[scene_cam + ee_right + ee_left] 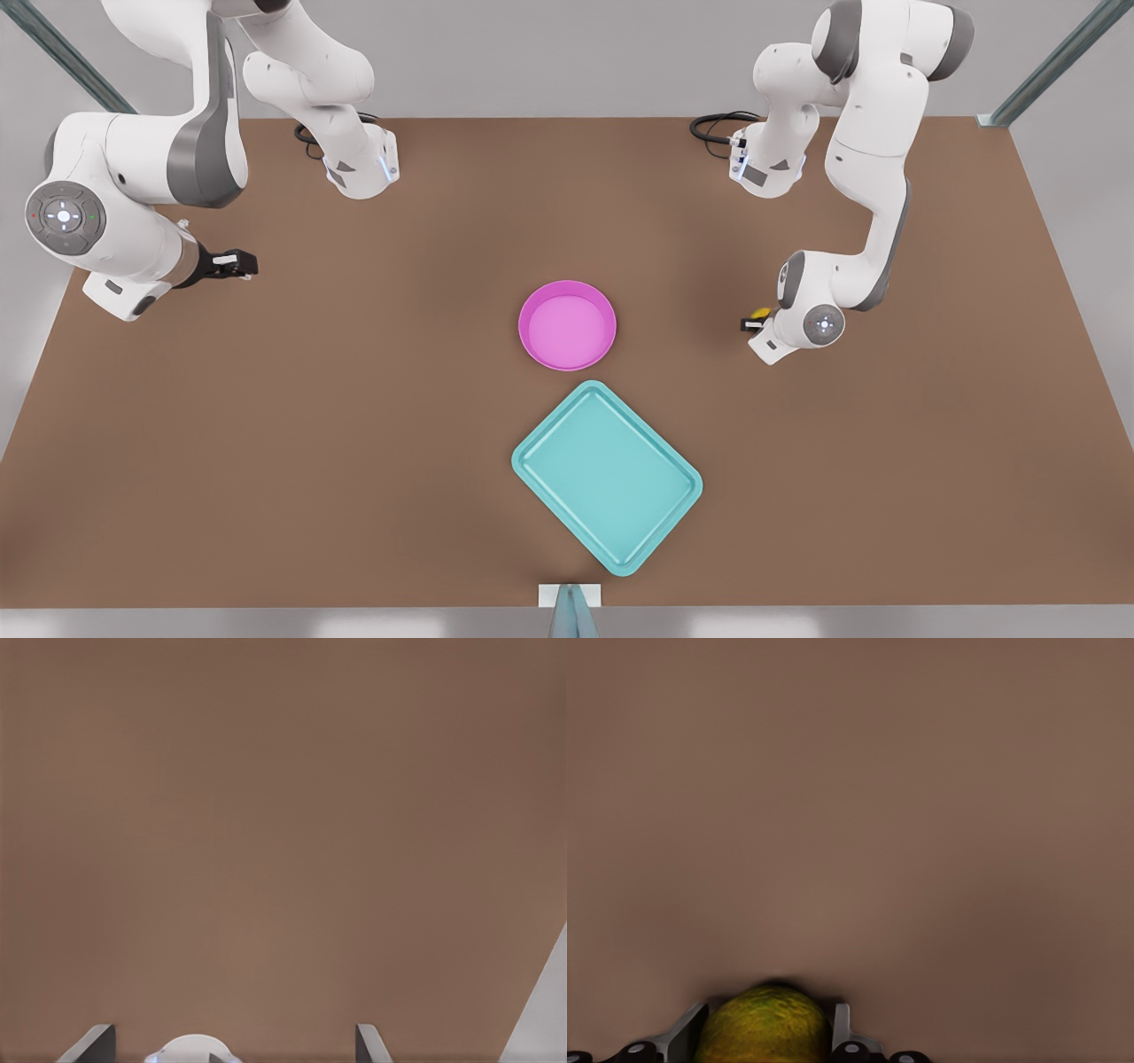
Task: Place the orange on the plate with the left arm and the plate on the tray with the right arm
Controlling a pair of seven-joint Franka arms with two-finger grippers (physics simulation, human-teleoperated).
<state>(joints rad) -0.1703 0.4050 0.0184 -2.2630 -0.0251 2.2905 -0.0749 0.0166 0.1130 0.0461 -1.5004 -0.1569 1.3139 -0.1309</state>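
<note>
orange (760,313) half-hidden in left gripper (751,322)

We see a brown tabletop (354,425), grey walls behind it, metal frame struts (1045,66) and black cables (713,128).

No readable text or labels.

Even, soft light falls from overhead on the brown tabletop (354,425), with faint shadows close under the plate (567,325) and tray (607,477). No glare. Both wrist views look slightly soft, perhaps defocused.
</note>
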